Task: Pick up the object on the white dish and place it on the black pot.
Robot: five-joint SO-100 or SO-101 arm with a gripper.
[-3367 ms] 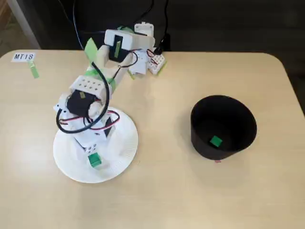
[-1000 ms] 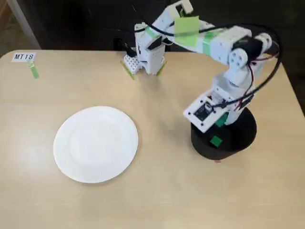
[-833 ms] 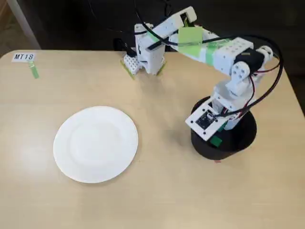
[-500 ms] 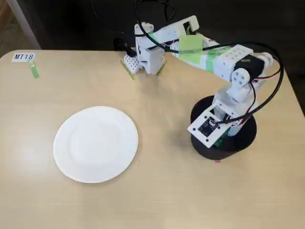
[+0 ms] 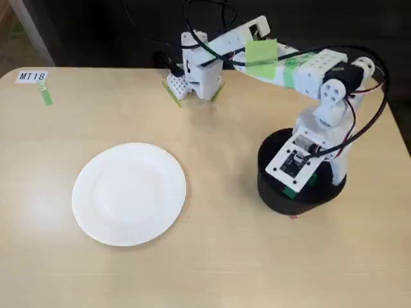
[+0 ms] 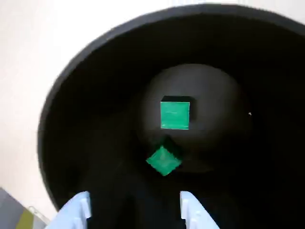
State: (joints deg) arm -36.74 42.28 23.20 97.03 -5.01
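Green cubes (image 6: 175, 114) lie in the black pot (image 6: 71, 124), pincer (image 6: 134, 210) spread above.

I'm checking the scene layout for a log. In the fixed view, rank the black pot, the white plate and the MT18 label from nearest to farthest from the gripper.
1. The black pot: right side of the table; the gripper hangs over it.
2. The white plate: left of centre, bare.
3. The MT18 label: far left corner of the table.
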